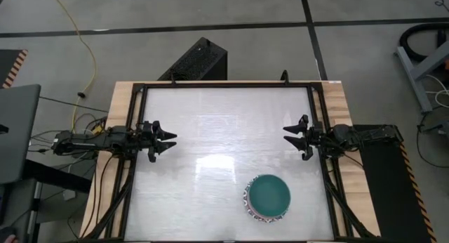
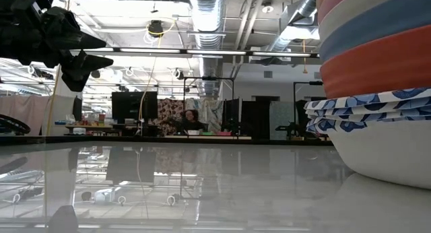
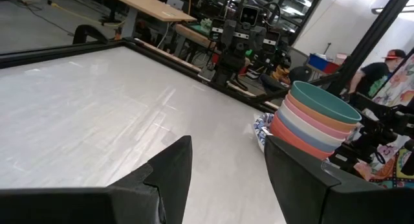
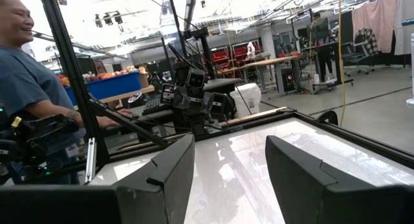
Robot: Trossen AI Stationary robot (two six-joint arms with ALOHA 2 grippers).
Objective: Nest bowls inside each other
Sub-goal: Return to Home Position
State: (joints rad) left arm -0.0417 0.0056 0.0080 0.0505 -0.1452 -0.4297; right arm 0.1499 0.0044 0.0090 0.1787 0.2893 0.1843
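Note:
The bowls stand nested in one stack (image 1: 267, 196) on the table's near right part, the bottom bowl resting on the white tabletop. A teal bowl (image 3: 321, 100) is on top, with orange, pink, cream, blue and red ones under it and blue-and-white patterned rims (image 2: 367, 106) lowest. My left gripper (image 1: 172, 140) hovers open at the table's left edge, pointing level toward the middle, far from the stack; it also shows in its wrist view (image 3: 228, 153) and in the low view (image 2: 87, 61). My right gripper (image 1: 286, 134) hovers open at the right edge (image 4: 229, 146), beyond the stack's far side.
A black frame rail (image 1: 140, 130) runs around the white tabletop (image 1: 224, 123), which is bare to the left of the stack and beyond it. A person (image 4: 26, 75) sits beyond the table's left side, and another (image 3: 378, 72) beyond its right side.

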